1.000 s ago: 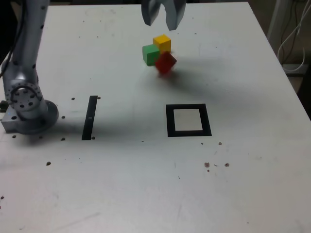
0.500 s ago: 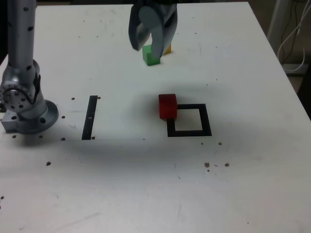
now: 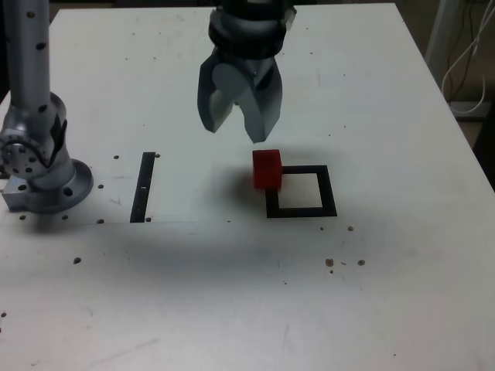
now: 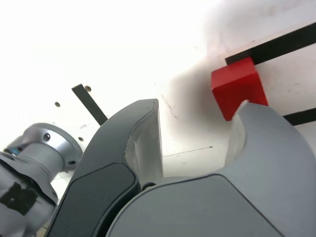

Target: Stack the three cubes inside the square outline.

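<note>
Red cube [image 3: 267, 168] sits at centre frame, on the upper-left corner of the outline [image 3: 328, 192], half off the white middle; our gripper [image 3: 238, 133] hangs just above it and to its left, jaws apart, holding nothing; we should centre over the cube, straddle it squarely, then nudge it fully inside; green and yellow cubes are hidden.

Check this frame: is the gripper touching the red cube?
Apart. In the exterior view the gripper, jaws parted, hangs above the red cube, with white table showing between its tips and the cube's top.
</note>
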`<move>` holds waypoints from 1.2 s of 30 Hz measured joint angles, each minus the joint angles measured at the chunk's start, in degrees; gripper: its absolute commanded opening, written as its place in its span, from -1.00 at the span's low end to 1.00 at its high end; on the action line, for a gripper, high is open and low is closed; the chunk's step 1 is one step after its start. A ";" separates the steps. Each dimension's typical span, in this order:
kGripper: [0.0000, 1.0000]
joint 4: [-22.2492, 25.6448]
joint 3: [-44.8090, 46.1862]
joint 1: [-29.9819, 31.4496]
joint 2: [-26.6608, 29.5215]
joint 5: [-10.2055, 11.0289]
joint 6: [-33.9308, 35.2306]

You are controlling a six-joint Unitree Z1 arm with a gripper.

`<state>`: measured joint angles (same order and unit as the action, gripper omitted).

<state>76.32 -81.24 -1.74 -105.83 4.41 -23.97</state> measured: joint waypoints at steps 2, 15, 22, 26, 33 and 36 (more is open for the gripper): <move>1.00 -0.52 0.50 0.00 0.03 -0.05 1.56; 1.00 -0.46 0.58 2.48 -3.50 -2.07 15.58; 1.00 -0.52 -0.44 2.66 -5.62 -1.81 21.35; 1.00 -0.64 -1.40 2.67 -7.06 -1.45 21.82; 0.98 -1.41 -1.74 2.68 -9.48 -1.79 22.04; 0.96 -2.80 -0.54 2.68 -11.13 -2.23 22.04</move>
<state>73.52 -81.78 0.94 -116.96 2.18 -1.93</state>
